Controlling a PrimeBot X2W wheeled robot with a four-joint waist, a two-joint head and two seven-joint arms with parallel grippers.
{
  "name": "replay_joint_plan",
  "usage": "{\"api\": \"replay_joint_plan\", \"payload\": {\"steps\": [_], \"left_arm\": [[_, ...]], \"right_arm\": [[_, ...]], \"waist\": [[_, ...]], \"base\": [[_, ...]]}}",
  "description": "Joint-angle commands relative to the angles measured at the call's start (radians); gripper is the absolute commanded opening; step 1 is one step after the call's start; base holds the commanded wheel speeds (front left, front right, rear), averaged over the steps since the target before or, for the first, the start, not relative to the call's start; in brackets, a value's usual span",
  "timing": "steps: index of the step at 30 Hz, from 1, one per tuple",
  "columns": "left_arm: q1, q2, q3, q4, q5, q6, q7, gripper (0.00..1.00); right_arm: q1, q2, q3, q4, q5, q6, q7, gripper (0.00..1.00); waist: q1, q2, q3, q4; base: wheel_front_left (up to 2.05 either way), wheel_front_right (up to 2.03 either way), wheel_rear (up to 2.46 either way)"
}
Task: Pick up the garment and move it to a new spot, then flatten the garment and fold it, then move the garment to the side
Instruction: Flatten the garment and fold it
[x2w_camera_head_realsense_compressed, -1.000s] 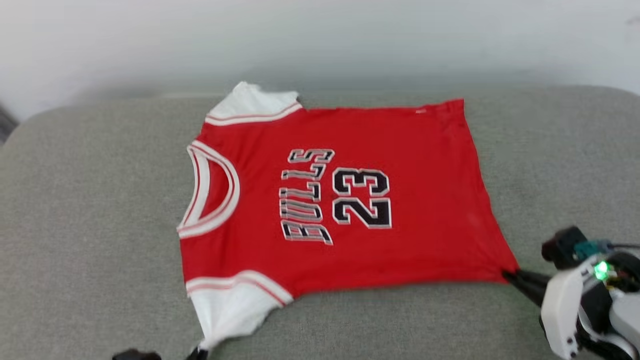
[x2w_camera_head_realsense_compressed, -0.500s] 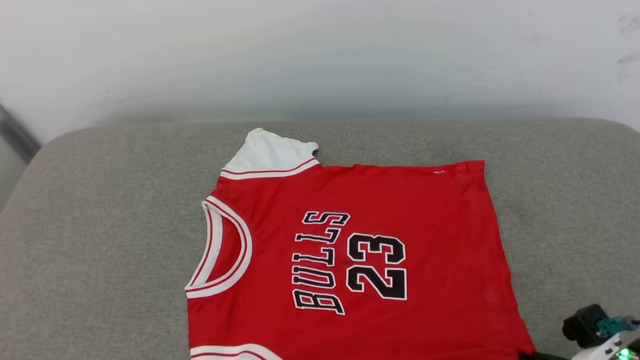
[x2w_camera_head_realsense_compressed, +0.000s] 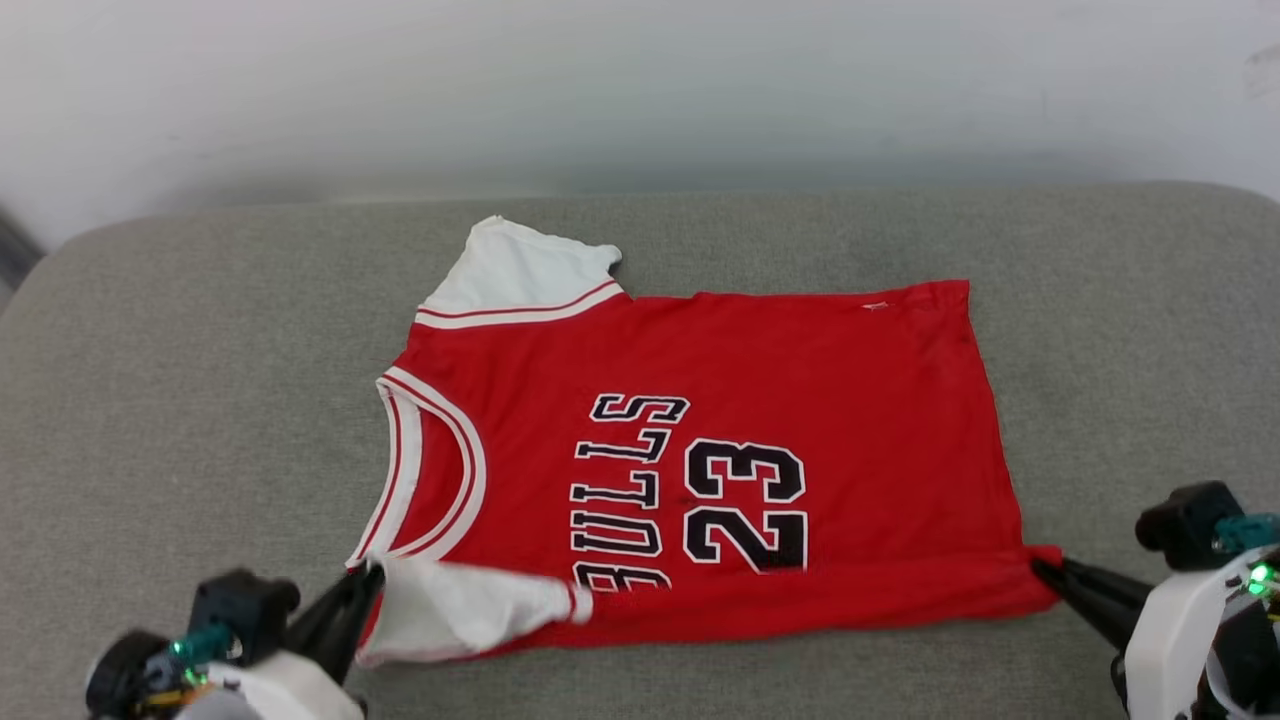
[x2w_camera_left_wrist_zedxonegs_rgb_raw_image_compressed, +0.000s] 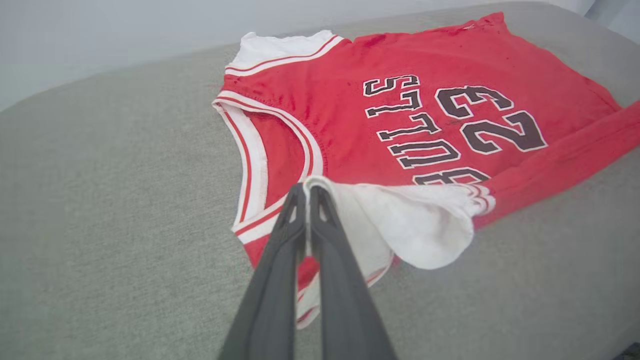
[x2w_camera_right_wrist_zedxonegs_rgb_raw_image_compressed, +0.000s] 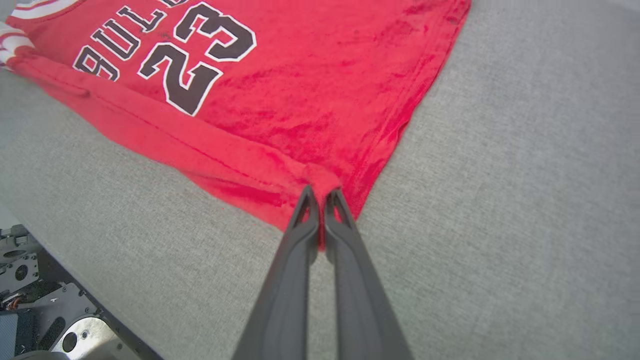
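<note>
The garment (x2w_camera_head_realsense_compressed: 760, 400), a red jersey with white sleeves and black "BULLS 23" lettering, lies front up on the grey cushion (x2w_camera_head_realsense_compressed: 180, 400), collar to the left. Its near edge is lifted and rolled over toward the far side, covering the bottom of the lettering. My left gripper (x2w_camera_head_realsense_compressed: 368, 580) is shut on the near white sleeve (x2w_camera_left_wrist_zedxonegs_rgb_raw_image_compressed: 400, 220), which is pulled up over the chest; in the left wrist view the left gripper (x2w_camera_left_wrist_zedxonegs_rgb_raw_image_compressed: 306, 189) pinches the sleeve's edge. My right gripper (x2w_camera_head_realsense_compressed: 1040, 570) is shut on the near hem corner (x2w_camera_right_wrist_zedxonegs_rgb_raw_image_compressed: 320, 180), held by the right gripper (x2w_camera_right_wrist_zedxonegs_rgb_raw_image_compressed: 320, 192).
A pale wall (x2w_camera_head_realsense_compressed: 640, 90) rises behind the cushion's far edge. Bare grey cushion surrounds the jersey on the left, right and far side. In the right wrist view, robot base hardware (x2w_camera_right_wrist_zedxonegs_rgb_raw_image_compressed: 45, 310) shows below the cushion's near edge.
The head camera tilted up and came back down. Both grippers have lifted the jersey's near edge and carried it away from me, folding the near sleeve and side over the lettering.
</note>
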Motion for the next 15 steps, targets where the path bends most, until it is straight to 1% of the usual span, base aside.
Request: {"api": "replay_joint_plan", "payload": {"steps": [1, 4, 8, 13, 15], "left_arm": [[-0.032, 0.004, 0.006, -0.001, 0.009, -0.004, 0.006, 0.0], [-0.114, 0.006, 0.011, 0.021, 0.038, -0.02, 0.036, 0.0], [-0.21, -0.009, 0.014, 0.064, 0.058, -0.052, 0.064, 0.0], [-0.305, -0.03, 0.012, 0.148, 0.082, -0.089, 0.082, 0.0], [-0.338, -0.03, 0.009, 0.191, 0.092, -0.104, 0.088, 0.0]], "right_arm": [[-0.011, 0.009, -0.015, -0.01, -0.008, -0.001, 0.009, 0.0], [-0.027, 0.024, -0.058, -0.033, -0.026, -0.001, 0.042, 0.0], [-0.047, 0.047, -0.095, -0.044, -0.048, -0.001, 0.088, 0.0], [-0.101, 0.079, -0.107, -0.029, -0.071, -0.001, 0.125, 0.0], [-0.123, 0.095, -0.101, -0.016, -0.075, -0.001, 0.137, 0.0]], "waist": [[0.0, 0.0, 0.018, -0.007], [0.0, 0.0, 0.047, -0.013], [0.0, 0.0, 0.093, -0.023], [0.0, 0.0, 0.16, -0.035], [0.0, 0.0, 0.187, -0.039]], "base": [[0.0, 0.0, 0.0], [0.0, 0.0, 0.0], [0.0, 0.0, 0.0], [0.0, 0.0, 0.0], [0.0, 0.0, 0.0]]}}
